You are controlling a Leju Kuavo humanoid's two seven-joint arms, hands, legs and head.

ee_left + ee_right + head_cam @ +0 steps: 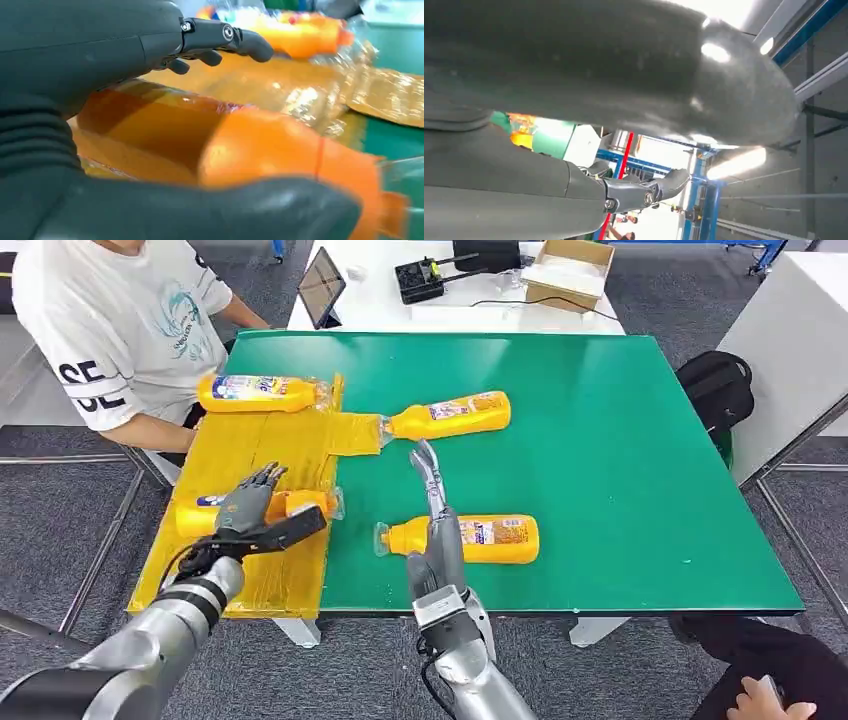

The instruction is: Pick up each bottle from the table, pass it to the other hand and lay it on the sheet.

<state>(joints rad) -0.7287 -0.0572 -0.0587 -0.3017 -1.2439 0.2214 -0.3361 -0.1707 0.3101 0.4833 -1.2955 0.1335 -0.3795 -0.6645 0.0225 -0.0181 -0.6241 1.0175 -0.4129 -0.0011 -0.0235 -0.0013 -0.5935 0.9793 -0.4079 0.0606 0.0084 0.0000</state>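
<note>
The only readable lettering is a large "SE" on the sleeve of the white T-shirt (110, 330) of the person beside the green counter (620, 490) and "Tide" on the far bottle on the sheet; the other bottles' labels are too small to read.

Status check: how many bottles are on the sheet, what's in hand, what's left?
Done: two orange plastic bottles lie on the yellow sheet, one at the far end, one near.

In hand: nothing; the left hand is open over the near bottle on the sheet and has let go of it.

Left: two orange bottles on the green table, one far, one near. The right hand holds nothing.
</note>
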